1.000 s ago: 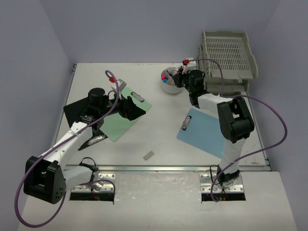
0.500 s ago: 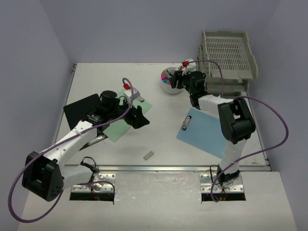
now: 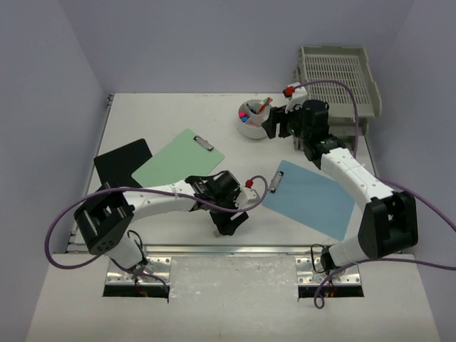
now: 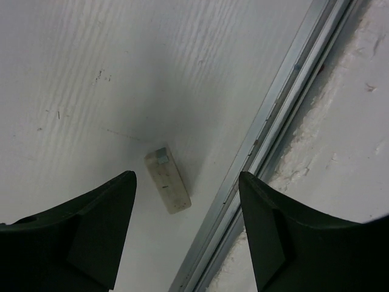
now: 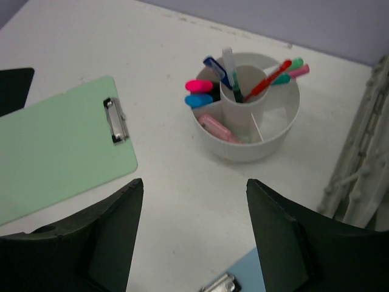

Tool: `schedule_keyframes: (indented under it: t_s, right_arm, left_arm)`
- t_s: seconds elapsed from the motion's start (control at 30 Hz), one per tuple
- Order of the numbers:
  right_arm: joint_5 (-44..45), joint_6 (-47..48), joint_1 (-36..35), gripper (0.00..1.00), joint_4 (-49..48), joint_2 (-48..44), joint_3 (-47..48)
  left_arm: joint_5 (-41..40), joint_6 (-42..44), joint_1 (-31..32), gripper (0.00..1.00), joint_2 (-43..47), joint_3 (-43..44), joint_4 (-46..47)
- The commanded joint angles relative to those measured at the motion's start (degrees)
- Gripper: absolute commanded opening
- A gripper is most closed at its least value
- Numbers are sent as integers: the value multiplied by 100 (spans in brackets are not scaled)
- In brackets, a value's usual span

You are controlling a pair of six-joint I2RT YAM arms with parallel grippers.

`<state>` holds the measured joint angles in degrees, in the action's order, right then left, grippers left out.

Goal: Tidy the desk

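Note:
On the white desk [image 3: 171, 114], a small pale eraser block [image 4: 168, 190] lies close to the metal front rail [image 4: 267, 140]. My left gripper [image 4: 187, 175] hangs open just above the eraser, one finger on each side and neither touching it. In the top view the left gripper [image 3: 226, 222] hides part of the eraser. My right gripper [image 5: 194, 182] is open and empty, a short way off the round white pen holder [image 5: 249, 115], which holds several pens and markers. From above, the right gripper [image 3: 274, 127] sits just right of the pen holder [image 3: 251, 121].
A green clipboard [image 3: 178, 160] and a black pad [image 3: 121, 162] lie at the left. A blue clipboard [image 3: 310, 196] lies under the right arm. Grey stacked trays [image 3: 335, 78] stand at the back right corner. Lilac walls close in the desk.
The left arm has swung off the green clipboard to the front edge, over the eraser. The right gripper has opened and drawn back from the pen holder.

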<state>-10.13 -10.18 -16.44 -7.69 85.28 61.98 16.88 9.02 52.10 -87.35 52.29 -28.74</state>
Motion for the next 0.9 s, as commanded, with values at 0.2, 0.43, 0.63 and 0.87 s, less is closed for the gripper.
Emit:
schedule_keyframes:
  t_s: [0.2,0.43,0.63,0.87]
  right_arm:
    - [160,-226,365,69,1161,-705,-760]
    - [164,-326,440,69,1186,-732,-785]
    - [169,-362,454,69,1273,-721,-644]
    - [140,-412,502,67,1610,-826,-427]
  left_arm:
    - [-540,-128,69,56,-1034,662,-369]
    - [-986,-151,238,52,-1205,643,-370]
    - [-1424,-116,403,42,-1334,502,-285]
    - [-1200,-81,403,9,-1471,782,-468]
